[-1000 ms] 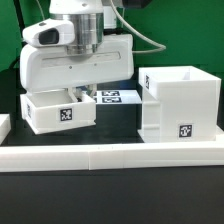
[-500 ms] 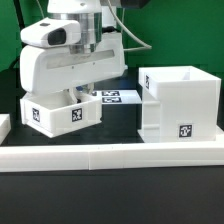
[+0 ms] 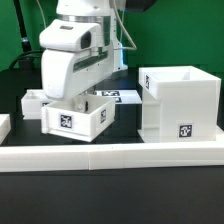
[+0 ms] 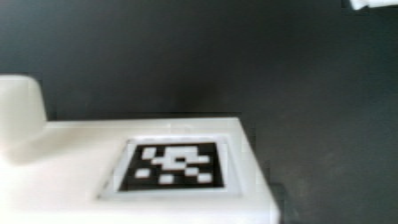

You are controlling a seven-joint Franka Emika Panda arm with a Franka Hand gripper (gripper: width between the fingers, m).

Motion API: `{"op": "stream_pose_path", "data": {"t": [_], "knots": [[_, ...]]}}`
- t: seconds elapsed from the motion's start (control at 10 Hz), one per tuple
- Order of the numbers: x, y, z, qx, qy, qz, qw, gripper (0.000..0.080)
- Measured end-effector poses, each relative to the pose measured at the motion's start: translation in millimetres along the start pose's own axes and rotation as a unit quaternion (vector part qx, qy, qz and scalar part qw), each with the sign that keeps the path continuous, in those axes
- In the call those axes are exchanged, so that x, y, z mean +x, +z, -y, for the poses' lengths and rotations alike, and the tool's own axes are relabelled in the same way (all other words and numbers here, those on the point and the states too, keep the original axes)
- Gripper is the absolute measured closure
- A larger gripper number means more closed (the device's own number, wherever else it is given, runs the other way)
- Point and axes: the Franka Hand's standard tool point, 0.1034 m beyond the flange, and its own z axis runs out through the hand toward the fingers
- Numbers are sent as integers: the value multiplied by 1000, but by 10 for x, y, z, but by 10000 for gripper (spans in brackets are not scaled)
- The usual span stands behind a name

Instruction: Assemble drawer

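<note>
Claw [image 3: 82, 100] clamped on a turned small tray [image 3: 75, 121] — housing [image 3: 180, 100] near, border wall [image 3: 110, 153] in front.

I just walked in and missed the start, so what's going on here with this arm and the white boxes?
The arm's pincer has one small tray by its wall and holds it turned at an angle, apparently lifted, toward the exterior view's left. The large housing stands apart at the exterior view's right, with no tray in it yet. A second small tray sits further left, behind the held one, and the marker board lies between the trays and the housing.
</note>
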Motion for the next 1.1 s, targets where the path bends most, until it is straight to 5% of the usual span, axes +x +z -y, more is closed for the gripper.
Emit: {"op": "stream_pose_path", "data": {"t": [0.4, 0.8, 1.1], "knots": [[-98, 20, -7, 1, -86, 8, 996, 757], [-6, 77, 12, 0, -225, 24, 974, 757], [-19, 81, 11, 1, -214, 24, 977, 757]]}}
